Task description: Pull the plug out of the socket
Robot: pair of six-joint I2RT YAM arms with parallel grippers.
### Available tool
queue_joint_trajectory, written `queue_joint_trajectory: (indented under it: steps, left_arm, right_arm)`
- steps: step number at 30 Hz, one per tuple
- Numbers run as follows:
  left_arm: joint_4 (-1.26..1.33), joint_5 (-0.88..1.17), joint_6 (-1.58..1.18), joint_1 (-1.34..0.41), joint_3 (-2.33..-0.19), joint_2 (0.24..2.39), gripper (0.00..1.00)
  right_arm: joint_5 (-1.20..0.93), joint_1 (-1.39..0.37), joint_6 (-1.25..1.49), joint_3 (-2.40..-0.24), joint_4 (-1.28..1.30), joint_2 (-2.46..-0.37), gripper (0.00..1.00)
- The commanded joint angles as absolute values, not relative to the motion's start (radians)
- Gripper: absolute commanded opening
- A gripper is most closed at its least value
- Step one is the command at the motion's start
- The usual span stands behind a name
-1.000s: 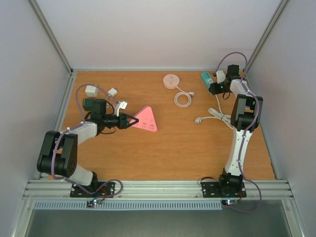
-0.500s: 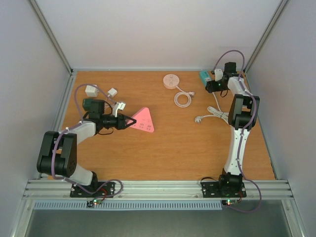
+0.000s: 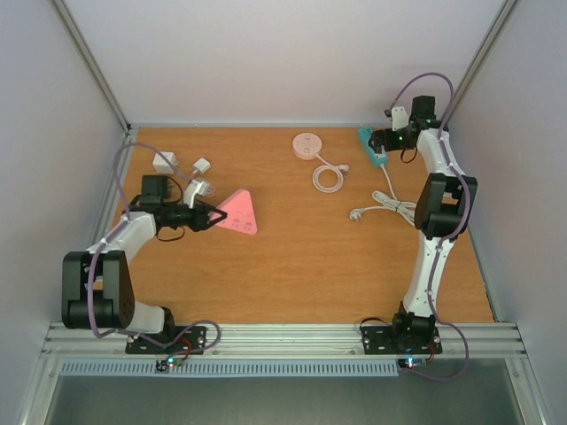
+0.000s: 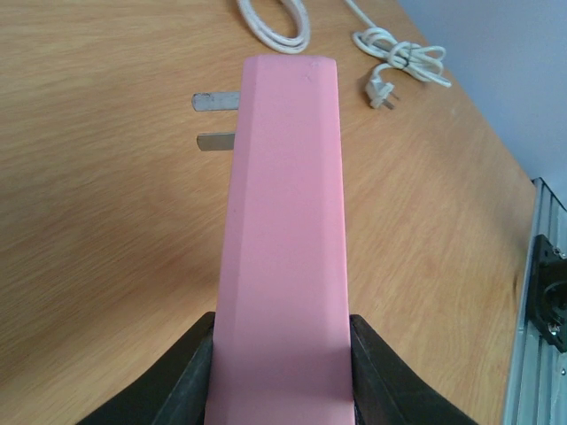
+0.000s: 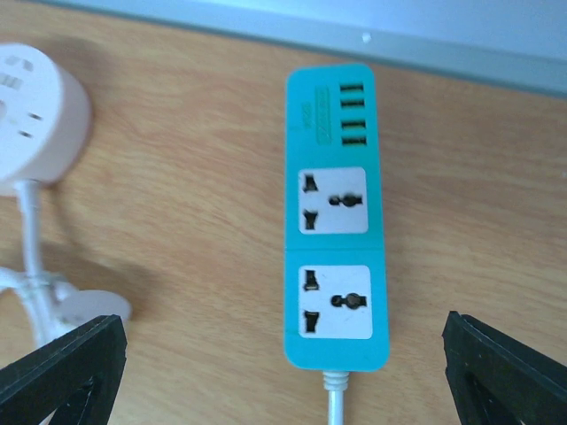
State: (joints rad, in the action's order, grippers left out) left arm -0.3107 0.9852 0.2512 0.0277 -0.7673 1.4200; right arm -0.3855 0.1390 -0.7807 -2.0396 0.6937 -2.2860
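left gripper [image 3: 205, 217] clamped on narrow end of pink socket [image 4: 283, 221], left of table [image 3: 310, 266] | plug [image 4: 217, 102]: two bare prongs [image 4: 215, 140] jut beside socket's left edge, body hidden, so i judge it out | socket: light, hard, slick plastic; i'd grip flat sides, never prongs | far right: right gripper [image 5: 283, 372] wide apart over teal strip [image 5: 335, 248], both outlets [image 5: 335, 202] vacant

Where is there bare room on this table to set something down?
The near half of the wooden table is bare; so is the gap between the pink triangular socket and the coiled white cable. Crowded far right, around the teal power strip.
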Motion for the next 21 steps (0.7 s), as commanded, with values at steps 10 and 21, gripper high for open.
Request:
queue_joint_trajectory:
  steps: [10, 21]
  left_arm:
    - [-0.846, 0.978, 0.728, 0.348, -0.865, 1.341, 0.02]
    - [-1.144, 0.927, 1.075, 0.586, -0.910, 1.395, 0.05]
  right_arm:
    - [-0.574, 0.117, -0.704, -1.823, 0.664, -1.993, 0.99]
    - [-0.629, 0.032, -0.675, -1.478, 0.563, -1.727, 0.98]
